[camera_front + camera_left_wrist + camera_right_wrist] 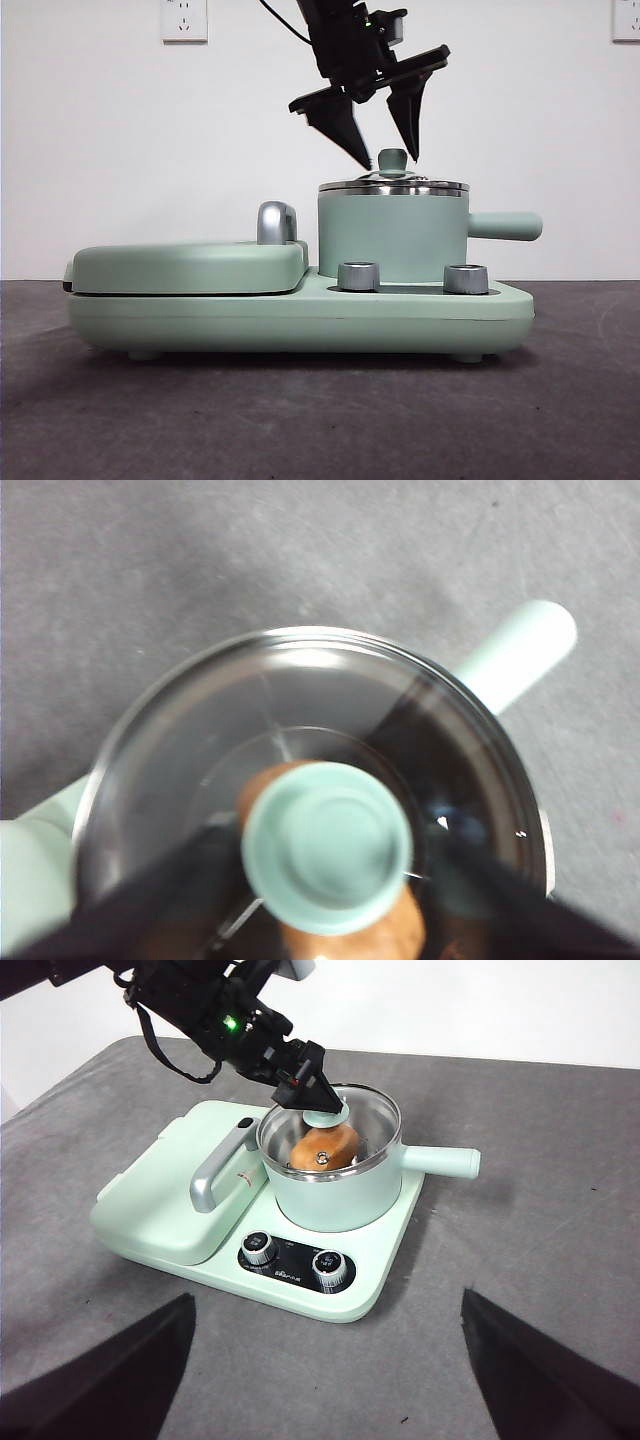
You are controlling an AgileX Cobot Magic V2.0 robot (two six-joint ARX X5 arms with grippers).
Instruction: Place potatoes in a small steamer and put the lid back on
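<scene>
Straddling the small mint-green knob [392, 160] of the round glass lid with the steel rim [393, 186], the left claw [386, 158] hangs directly above the mint-green cylindrical steamer pot [392, 235]. We read its two black jaws as standing apart, one on each side of the knob, with a visible gap between each tip and the knob in the front view; they clamp nothing. The lid sits level on the pot's rim. Through the glass, the left wrist view shows the oval orange-brown potato [395, 932] inside the pot, directly under the knob; the right wrist view shows the same potato [325, 1147] in the pot.

We judge both parts of the task complete as the scene lies. The controlling relation is vertical: the knob lies straight below the left claw, on its centreline, so a clean exit calls for a straight rise without side drift that could catch the knob.

The right claw [320, 1380] waits well clear over the grey worktop [540, 1210], jaws apart and empty. The pot's stubby side handle [505, 225] points away from the flat mint-green griddle cover [190, 265].
</scene>
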